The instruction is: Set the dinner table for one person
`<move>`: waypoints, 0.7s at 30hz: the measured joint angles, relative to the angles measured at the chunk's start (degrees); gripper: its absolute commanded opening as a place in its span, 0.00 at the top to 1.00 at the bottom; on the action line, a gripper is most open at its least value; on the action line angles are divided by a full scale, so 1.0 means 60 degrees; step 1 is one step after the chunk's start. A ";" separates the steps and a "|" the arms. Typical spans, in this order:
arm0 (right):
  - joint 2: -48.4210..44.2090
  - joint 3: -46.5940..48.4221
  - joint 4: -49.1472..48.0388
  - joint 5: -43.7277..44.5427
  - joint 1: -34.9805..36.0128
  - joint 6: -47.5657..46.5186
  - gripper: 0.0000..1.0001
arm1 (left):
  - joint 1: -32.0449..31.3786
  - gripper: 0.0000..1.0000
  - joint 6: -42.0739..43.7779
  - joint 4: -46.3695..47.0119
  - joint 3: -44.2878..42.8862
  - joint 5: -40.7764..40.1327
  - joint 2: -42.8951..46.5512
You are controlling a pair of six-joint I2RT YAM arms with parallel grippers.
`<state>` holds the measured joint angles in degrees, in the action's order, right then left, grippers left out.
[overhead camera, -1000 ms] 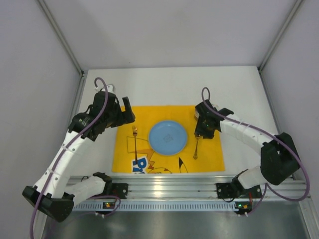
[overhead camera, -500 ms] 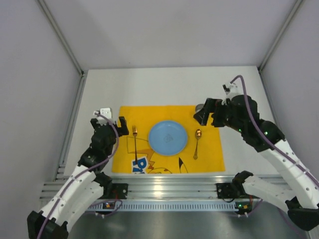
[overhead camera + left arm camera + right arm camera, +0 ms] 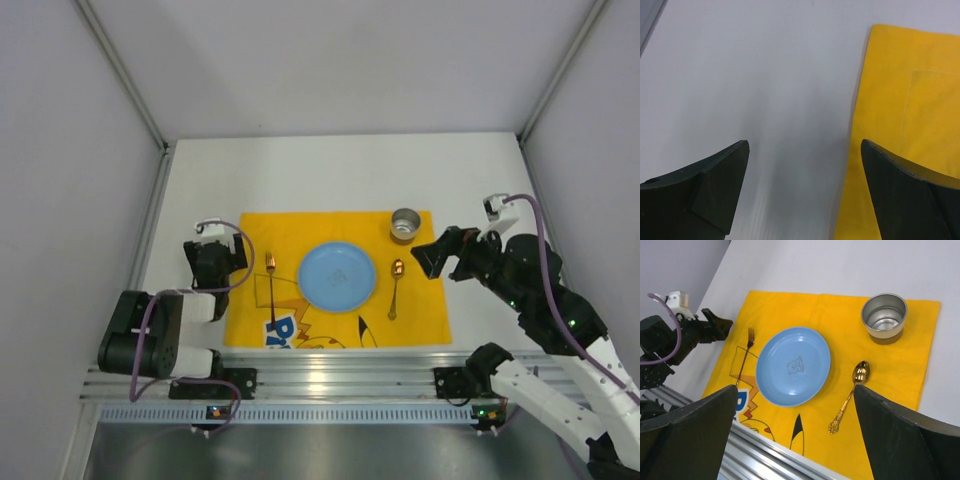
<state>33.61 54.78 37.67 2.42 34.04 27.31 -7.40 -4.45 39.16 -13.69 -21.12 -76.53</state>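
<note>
Release is the news here: a second ago the right pincer (image 3: 438, 258) was down at the mat's far right corner, and now the metal cup (image 3: 406, 224) stands there alone while that arm has pulled back toward 3 o'clock, clear of the cloth. Its jaws are spread fully wide with nothing between them. The left pincer (image 3: 216, 246) has also drawn in since then. It hangs low over bare white table (image 3: 330, 170) just off the 9 o'clock edge of the yellow mat (image 3: 420, 315), jaws equally wide and empty. The table fills the whole floor of the cell, with the mat lying near its front middle. On the mat the blue plate (image 3: 338, 277) sits centred, the fork (image 3: 271, 290) lies at its 9 o'clock, the spoon (image 3: 395, 290) at its 3 o'clock, and the cup at about 1 o'clock. Judging by this layout, the cup was the last piece: the place setting looks complete, and both arms seem to be heading for rest.
</note>
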 measured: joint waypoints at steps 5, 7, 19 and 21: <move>0.0204 0.0004 0.0310 0.0608 0.0000 -0.0208 0.00 | 0.0943 0.02 -0.0047 0.1923 -0.0408 0.1304 -0.1559; 0.0408 -0.0022 0.0317 0.0801 0.0000 -0.0211 0.00 | 0.1260 0.02 -0.0018 0.2401 -0.0506 0.1898 -0.2113; 0.1705 -0.2517 -0.1235 0.2226 -0.0004 -0.1286 0.00 | 0.1362 0.01 0.0066 0.3049 -0.0521 0.3118 -0.2237; 0.1851 -0.3024 -0.1916 0.2426 -0.0117 -0.1945 0.00 | 0.1362 0.01 0.0076 0.3049 -0.0521 0.3166 -0.2237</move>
<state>44.71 36.64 26.17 16.97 33.34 15.64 0.78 -3.99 57.45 -16.82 -2.13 -89.95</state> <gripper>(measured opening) 0.996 0.985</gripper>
